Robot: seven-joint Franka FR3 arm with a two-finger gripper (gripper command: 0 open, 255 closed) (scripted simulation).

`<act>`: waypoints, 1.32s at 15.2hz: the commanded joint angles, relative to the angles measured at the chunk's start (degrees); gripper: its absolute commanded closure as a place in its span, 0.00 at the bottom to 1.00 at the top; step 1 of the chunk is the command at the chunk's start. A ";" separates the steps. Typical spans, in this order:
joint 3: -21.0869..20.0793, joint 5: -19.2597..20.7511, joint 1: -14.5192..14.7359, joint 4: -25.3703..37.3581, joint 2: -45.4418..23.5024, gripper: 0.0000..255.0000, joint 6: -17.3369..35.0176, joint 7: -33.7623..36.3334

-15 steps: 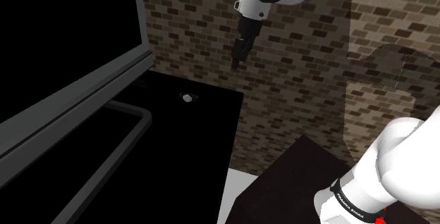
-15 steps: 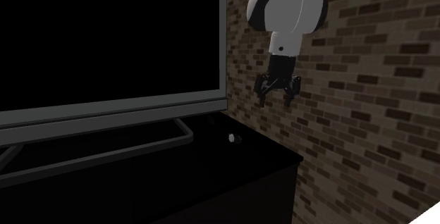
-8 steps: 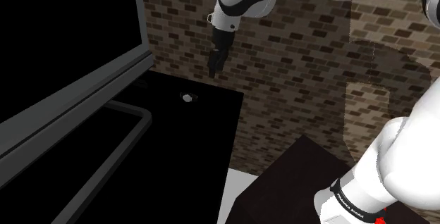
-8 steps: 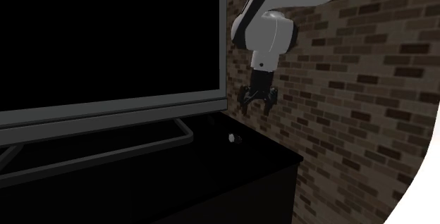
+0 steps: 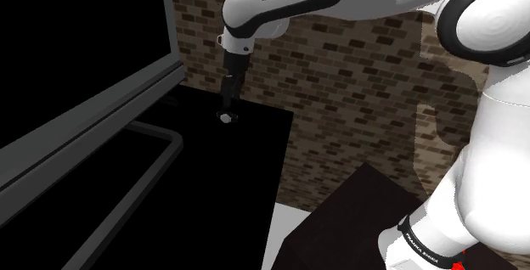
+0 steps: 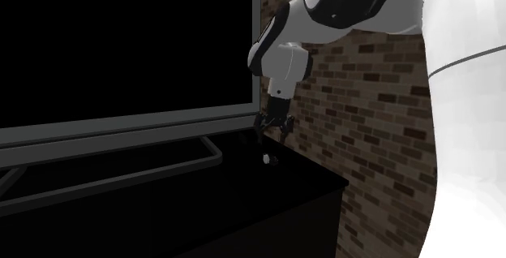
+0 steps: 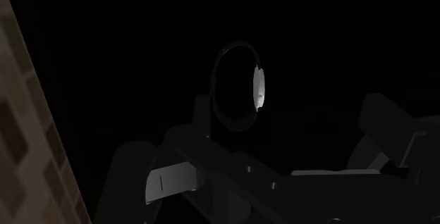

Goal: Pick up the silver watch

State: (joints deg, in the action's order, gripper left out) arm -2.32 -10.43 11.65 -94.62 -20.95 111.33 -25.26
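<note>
Fingers (image 7: 173,182) stood apart, holding nothing | gripper (image 5: 226,106) hung just above the silver watch (image 5: 226,118) | watch lay on the black cabinet top (image 6: 312,185) beside the brick wall (image 5: 357,64) | judged light, slick, stiff-cased: pinch across the case.

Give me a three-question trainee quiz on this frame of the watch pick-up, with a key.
1. True or false: the black two-finger hand is clasping the small silver-faced watch.
2. The watch lies on: A) the black cabinet top; B) the floor; C) the robot's stand.
3. What large thing stands on the cabinet beside the watch?

Key: 1 false: the hand hangs just above the watch, fingers apart. 2 A. 3 The grey-framed television.
</note>
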 commanded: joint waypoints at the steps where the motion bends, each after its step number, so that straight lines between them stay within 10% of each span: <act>1: -0.36 -0.12 0.30 1.95 -2.31 0.00 0.10 -0.26; 9: -0.41 -0.37 0.36 -0.49 -4.13 0.00 4.31 -1.00; 10: -0.40 -0.35 0.35 -0.30 -4.28 1.00 4.26 -1.00; 20: -0.40 -0.33 0.35 -0.16 -3.83 1.00 3.68 -0.89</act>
State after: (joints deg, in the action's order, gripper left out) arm -2.73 -10.76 12.01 -94.88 -24.98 115.30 -26.18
